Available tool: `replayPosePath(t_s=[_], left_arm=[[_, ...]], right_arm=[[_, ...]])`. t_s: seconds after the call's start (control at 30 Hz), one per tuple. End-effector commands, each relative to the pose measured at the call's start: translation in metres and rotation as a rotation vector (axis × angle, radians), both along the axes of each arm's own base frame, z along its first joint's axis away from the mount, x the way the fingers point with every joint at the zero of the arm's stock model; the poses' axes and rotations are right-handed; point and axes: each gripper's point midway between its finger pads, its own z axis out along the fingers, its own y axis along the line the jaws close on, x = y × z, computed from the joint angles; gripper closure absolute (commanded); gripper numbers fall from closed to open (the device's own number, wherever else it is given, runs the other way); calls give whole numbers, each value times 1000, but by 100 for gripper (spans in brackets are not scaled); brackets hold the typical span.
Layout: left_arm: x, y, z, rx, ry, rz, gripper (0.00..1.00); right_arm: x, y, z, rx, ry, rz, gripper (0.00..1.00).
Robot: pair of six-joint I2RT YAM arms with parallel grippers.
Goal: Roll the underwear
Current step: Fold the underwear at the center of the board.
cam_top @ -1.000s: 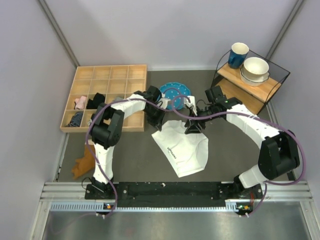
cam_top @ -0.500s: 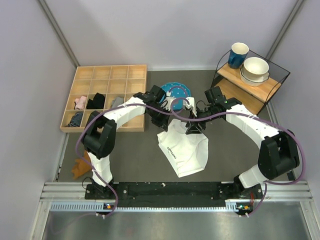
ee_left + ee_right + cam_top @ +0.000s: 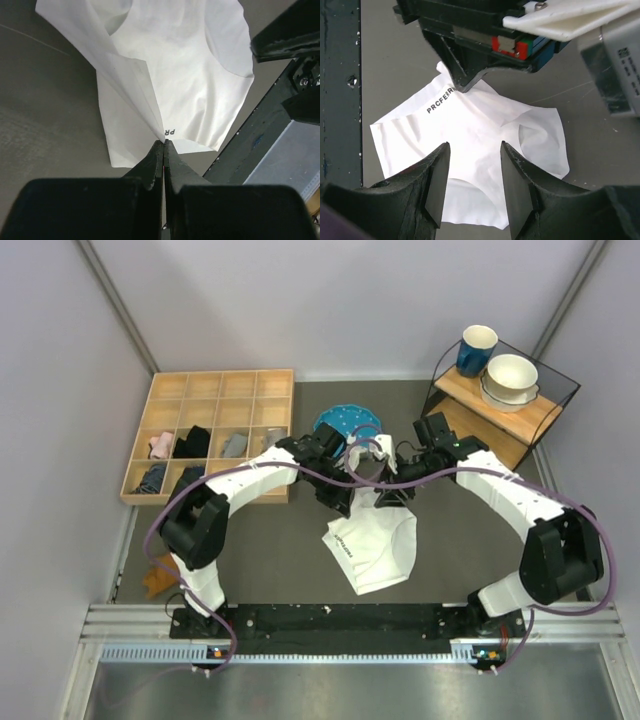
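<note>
My left gripper (image 3: 164,142) is clamped on the underwear (image 3: 380,552), jaws pressed together on the far end of the waistband (image 3: 441,101) beside the first dark letters. The cloth rises to that pinch in a creased peak. My right gripper (image 3: 473,149) hangs over the middle of the white cloth with its fingers apart and nothing between them. Whether its tips brush the fabric I cannot tell from the wrist view. The underwear lies on the table (image 3: 270,550) about midway between the left and right edges, on the near side of the plate (image 3: 350,420), and mostly flat apart from the lifted corner. The waistband forms its left side, running from my left grip toward the near edge and slanting a little rightward. The leg openings and crotch point toward the right edge. I take the long axis to follow the waistband, far to near. From my left hand the rest of the cloth spreads nearward and to the right. From my right hand it sits directly below, with the leg curve toward the right edge. The left arm is nearer the waistband and already has it, while the right is nearer the crotch side. I judge the roll has begun. The current move turns on carrying the pinched end over the flat cloth, with the right fingers free to steady the far side.
</note>
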Motion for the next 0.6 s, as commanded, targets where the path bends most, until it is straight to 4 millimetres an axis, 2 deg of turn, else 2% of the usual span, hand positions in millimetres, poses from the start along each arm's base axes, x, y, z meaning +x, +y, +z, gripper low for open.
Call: replayPosePath(t_s=[0.0, 0.37, 0.57], left_arm=[[-12, -20, 29, -96, -29, -11, 100], [-51, -53, 34, -124, 0, -50, 100], [-70, -71, 26, -119, 27, -80, 100]], right_arm=[[-4, -3, 13, 26, -46, 14, 54], [-4, -19, 34, 46, -116, -15, 54], [-8, -24, 41, 59, -144, -17, 53]])
